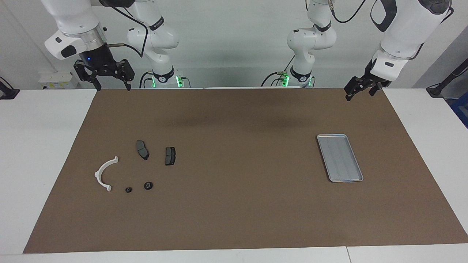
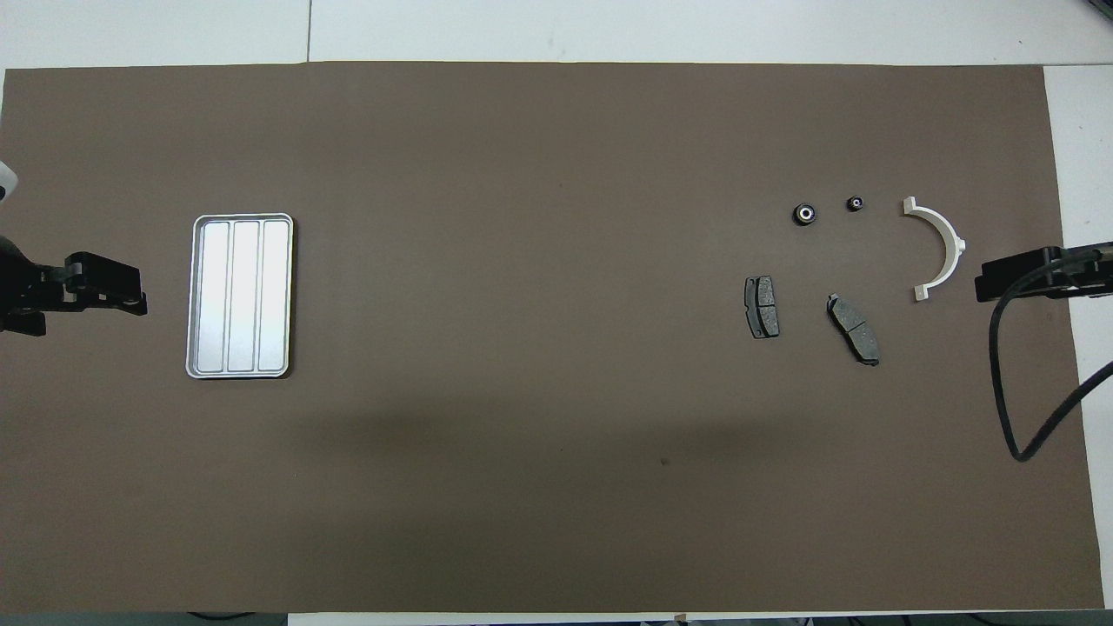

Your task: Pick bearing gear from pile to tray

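The pile lies toward the right arm's end of the table: a white half-ring bracket (image 1: 103, 174) (image 2: 944, 248), two dark grey brake pads (image 1: 142, 149) (image 1: 170, 156) (image 2: 762, 307) (image 2: 854, 329), and two tiny black round pieces (image 1: 148, 185) (image 1: 128, 190) (image 2: 804, 213) (image 2: 855, 203). The larger round piece has a bright centre. The silver tray (image 1: 331, 136) (image 2: 242, 216) lies empty toward the left arm's end. My right gripper (image 1: 113, 87) (image 2: 981, 285) hangs open and empty over the mat's edge by its base. My left gripper (image 1: 360, 95) (image 2: 139, 303) hangs open and empty over the mat's edge near its base.
A brown mat (image 1: 237, 204) (image 2: 539, 487) covers most of the white table (image 1: 36, 146). A black cable (image 2: 1009, 400) loops down from the right arm over the mat's edge.
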Robot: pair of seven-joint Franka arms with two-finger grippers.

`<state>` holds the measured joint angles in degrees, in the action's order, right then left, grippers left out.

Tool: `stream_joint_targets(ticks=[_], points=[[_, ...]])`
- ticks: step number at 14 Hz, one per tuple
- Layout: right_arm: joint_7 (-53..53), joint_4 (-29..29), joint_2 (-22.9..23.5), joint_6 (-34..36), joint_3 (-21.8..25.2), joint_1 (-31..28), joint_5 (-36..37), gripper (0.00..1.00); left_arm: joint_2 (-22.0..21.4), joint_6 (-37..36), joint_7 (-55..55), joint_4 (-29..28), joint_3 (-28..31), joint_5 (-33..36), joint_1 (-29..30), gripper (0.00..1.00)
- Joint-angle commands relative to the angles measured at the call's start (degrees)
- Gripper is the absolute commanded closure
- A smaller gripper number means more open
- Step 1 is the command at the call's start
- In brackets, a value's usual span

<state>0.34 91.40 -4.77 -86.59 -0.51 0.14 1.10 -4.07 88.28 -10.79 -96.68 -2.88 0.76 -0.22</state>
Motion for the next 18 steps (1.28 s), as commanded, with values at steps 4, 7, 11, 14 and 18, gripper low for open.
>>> stream_joint_targets(ticks=[4,7,11,14,18], points=[[0.2,0.9,-0.8,-0.9,-0.5,-0.7,-0.9,0.0,-1.4,-0.1,0.6,-1.4,-0.3,-0.8,0.5,0.0],[0.6,1.0,-0.9,-0.8,-0.5,-0.7,-0.9,0.0,-1.4,-0.1,0.6,-1.4,-0.3,-0.8,0.5,0.0],[0.5,1.1,-0.9,-1.0,-0.6,-0.5,-0.9,0.0,-1.4,-0.1,0.6,-1.4,-0.3,-0.8,0.5,0.0],[0.1,1.1,-1.0,-1.0,-0.6,0.6,-0.9,0.0,-1.4,-0.2,0.6,-1.4,-0.3,-0.8,0.5,0.0],[0.3,1.8,-1.0,-1.7,-0.6,0.6,-1.0,0.0,-1.4,-0.1,0.6,-1.4,-0.3,-0.8,0.5,0.0]])
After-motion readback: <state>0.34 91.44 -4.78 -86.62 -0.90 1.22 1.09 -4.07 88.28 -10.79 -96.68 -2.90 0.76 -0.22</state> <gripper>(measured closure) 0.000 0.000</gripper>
